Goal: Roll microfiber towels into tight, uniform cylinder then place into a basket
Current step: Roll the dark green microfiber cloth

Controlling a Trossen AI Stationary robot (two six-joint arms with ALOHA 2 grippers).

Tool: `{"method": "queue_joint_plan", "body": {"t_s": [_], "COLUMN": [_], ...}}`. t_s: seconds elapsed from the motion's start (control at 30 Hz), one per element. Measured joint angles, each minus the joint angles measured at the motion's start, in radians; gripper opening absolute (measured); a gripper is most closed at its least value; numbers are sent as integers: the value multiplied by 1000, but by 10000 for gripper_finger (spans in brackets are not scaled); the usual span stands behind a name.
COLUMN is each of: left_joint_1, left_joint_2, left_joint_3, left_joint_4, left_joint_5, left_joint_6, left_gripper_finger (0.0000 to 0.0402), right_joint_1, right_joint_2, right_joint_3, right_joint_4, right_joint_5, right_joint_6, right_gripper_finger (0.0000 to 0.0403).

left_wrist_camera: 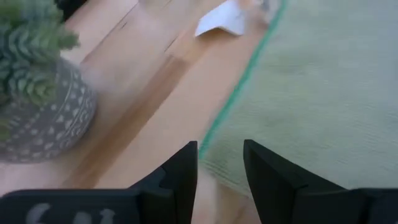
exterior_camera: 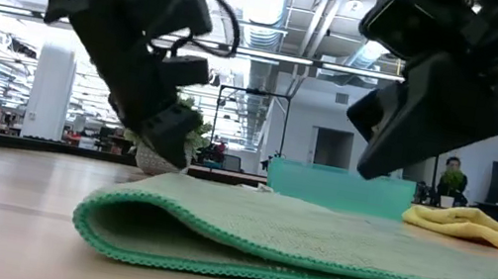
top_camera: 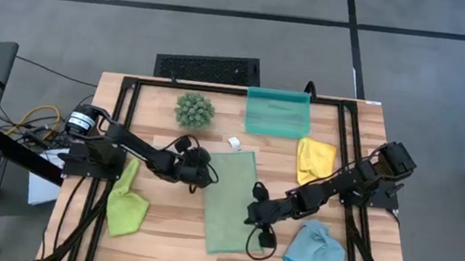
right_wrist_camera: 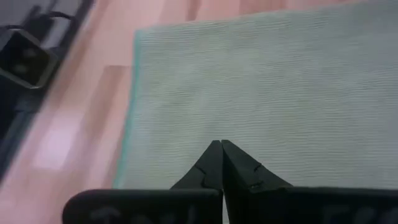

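Observation:
The sage green towel point(top_camera: 229, 202) lies flat on the middle of the table; the low view shows it doubled, with a rounded fold point(exterior_camera: 88, 219). My left gripper point(top_camera: 204, 169) stands open at its left edge point(left_wrist_camera: 211, 127), near the far corner, with the fingers just over the cloth border. My right gripper point(right_wrist_camera: 222, 158) is shut and hovers over the towel's right side point(top_camera: 251, 212), clear of the cloth in the low view point(exterior_camera: 364, 173). The lime towel point(top_camera: 126, 202), yellow towel point(top_camera: 314, 157) and light blue towel point(top_camera: 314, 250) lie crumpled on the table. The teal basket point(top_camera: 278, 112) stands at the far edge.
A spiky green plant ball in a grey pot point(top_camera: 194, 109) stands close behind my left gripper. A small white tag point(top_camera: 235, 142) lies beyond the towel's far edge. A black slotted grille point(top_camera: 207, 67) lies past the table. A person point(exterior_camera: 451, 176) shows far off in the room.

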Motion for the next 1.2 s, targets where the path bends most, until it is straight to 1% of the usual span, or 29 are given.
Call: {"method": "queue_joint_plan", "body": {"t_s": [0.1,0.3,0.33,0.4,0.5,0.57,0.63,0.7,0.73,0.83,0.97,1.07,1.13,1.2], "left_joint_1": [-36,-117,-130,-157,-174,-163,-142,-116,-106,-92,-117,-164,-195,-224], "left_joint_2": [1,1,1,16,47,67,83,83,83,51,14,14,15,17], "left_joint_3": [21,28,28,28,29,29,30,30,35,61,110,139,144,144], "left_joint_4": [26,81,91,121,135,124,122,76,49,-36,-82,-87,-76,-72], "left_joint_5": [72,334,363,379,352,290,204,122,97,80,174,279,375,456], "left_joint_6": [48,120,138,176,211,192,181,167,163,154,161,203,215,194], "left_gripper_finger": [123,123,123,123,123,123,123,123,123,123,123,123,123,123], "right_joint_1": [-10,-64,-71,-81,-92,-92,-90,-84,-78,-62,-31,-12,-1,10], "right_joint_2": [17,81,91,106,101,88,74,59,52,35,37,40,40,40], "right_joint_3": [-5,-3,-4,-2,-2,-4,-5,-5,-5,-4,-5,-5,-5,-5], "right_joint_4": [-7,-5,-8,-5,-23,-37,-46,-59,-59,-58,-30,9,42,68], "right_joint_5": [71,131,132,130,132,141,183,225,235,238,227,136,77,55], "right_joint_6": [7,92,104,121,133,133,133,131,123,78,4,-39,-53,-77], "right_gripper_finger": [23,18,17,18,21,20,18,15,15,18,28,30,29,27]}}
